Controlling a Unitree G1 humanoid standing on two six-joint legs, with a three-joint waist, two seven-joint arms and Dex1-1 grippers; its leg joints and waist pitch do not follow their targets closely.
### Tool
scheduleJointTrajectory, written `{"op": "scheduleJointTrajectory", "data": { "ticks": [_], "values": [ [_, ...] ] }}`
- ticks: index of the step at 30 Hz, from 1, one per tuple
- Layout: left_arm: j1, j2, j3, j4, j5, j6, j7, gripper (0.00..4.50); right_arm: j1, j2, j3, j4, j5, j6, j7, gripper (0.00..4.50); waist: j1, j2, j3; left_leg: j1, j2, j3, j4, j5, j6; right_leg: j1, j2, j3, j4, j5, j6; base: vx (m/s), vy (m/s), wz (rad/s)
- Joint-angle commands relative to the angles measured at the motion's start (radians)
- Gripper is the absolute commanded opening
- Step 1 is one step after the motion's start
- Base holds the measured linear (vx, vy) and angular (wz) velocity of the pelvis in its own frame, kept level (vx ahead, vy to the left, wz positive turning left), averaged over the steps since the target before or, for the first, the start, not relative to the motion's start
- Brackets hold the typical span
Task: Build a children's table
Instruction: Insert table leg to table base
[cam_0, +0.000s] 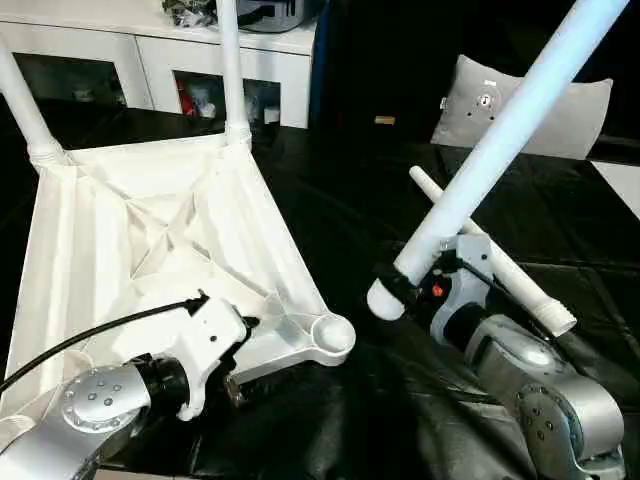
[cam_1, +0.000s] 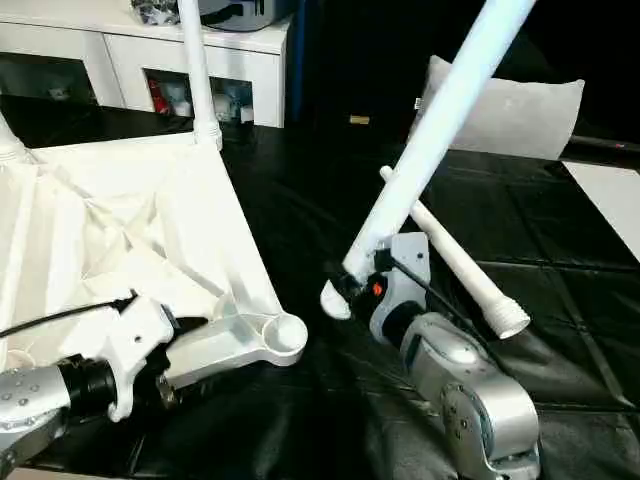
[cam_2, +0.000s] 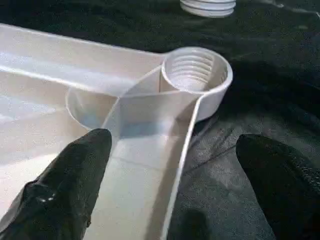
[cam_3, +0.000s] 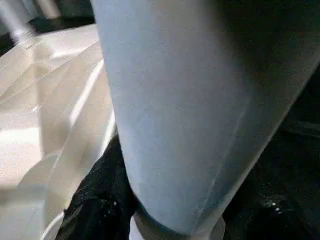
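Note:
The children's table top (cam_0: 150, 230) lies upside down on black cloth, ribbed underside up. Two white legs (cam_0: 230, 70) stand upright in its far corner sockets. The near right corner socket (cam_0: 333, 335) is empty, and its inner thread shows in the left wrist view (cam_2: 192, 70). My left gripper (cam_0: 240, 355) is open, one finger (cam_2: 75, 185) over the top's inside and the other over the cloth, straddling the rim just left of that socket. My right gripper (cam_0: 415, 285) is shut on a third leg (cam_0: 510, 120), which tilts up to the right with its lower end (cam_0: 385, 300) just right of the empty socket. A fourth leg (cam_0: 500, 265) lies on the cloth behind it.
A white-grey cushion (cam_0: 520, 110) leans at the back right. A flat white board (cam_0: 622, 185) shows at the right edge. A white cabinet (cam_0: 150, 60) stands behind the table top. Black cloth (cam_0: 340, 210) covers the work surface.

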Motion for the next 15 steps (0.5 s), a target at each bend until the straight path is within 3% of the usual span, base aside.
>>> {"op": "scheduleJointTrajectory", "data": {
  "ticks": [1,4,8,11,15],
  "values": [
    [-0.01,0.0,-0.014,-0.006,-0.007,0.012,-0.017,4.15,-0.002,-0.015,0.01,-0.008,-0.011,-0.03,0.028,1.91,-0.001,0.016,-0.045,0.011,0.041,-0.01,-0.082,-0.221,-0.063,0.024,-0.066,0.045,-0.09,-0.19,-0.101,0.0,0.0,0.0],
    [-0.029,0.008,-0.036,0.014,0.017,0.013,-0.023,4.01,-0.002,-0.02,0.013,-0.001,-0.014,-0.037,0.035,1.91,-0.003,0.011,-0.044,0.011,0.04,-0.01,-0.081,-0.222,-0.058,0.024,-0.065,0.046,-0.091,-0.204,-0.101,0.0,0.0,0.0],
    [-0.102,-0.039,-0.067,0.091,0.029,0.025,-0.01,3.67,-0.013,-0.056,0.039,0.026,-0.05,-0.047,0.047,1.91,-0.001,0.022,-0.046,0.014,0.04,-0.011,-0.08,-0.212,-0.066,0.022,-0.065,0.045,-0.089,-0.188,-0.102,0.0,0.0,0.0],
    [-0.137,-0.036,-0.093,0.105,0.037,0.057,-0.019,3.35,-0.014,-0.059,0.035,0.038,-0.061,-0.047,0.037,1.91,0.0,0.022,-0.051,0.012,0.038,-0.011,-0.077,-0.188,-0.067,0.03,-0.066,0.044,-0.083,-0.12,-0.12,0.0,0.0,0.0],
    [-0.16,-0.031,-0.114,0.121,0.049,0.092,-0.023,3.14,-0.013,-0.041,0.017,0.044,-0.047,-0.045,0.031,1.91,-0.003,0.023,-0.052,0.009,0.037,-0.01,-0.075,-0.169,-0.059,0.032,-0.066,0.044,-0.084,-0.114,-0.125,0.0,0.0,0.0]
  ]
}}
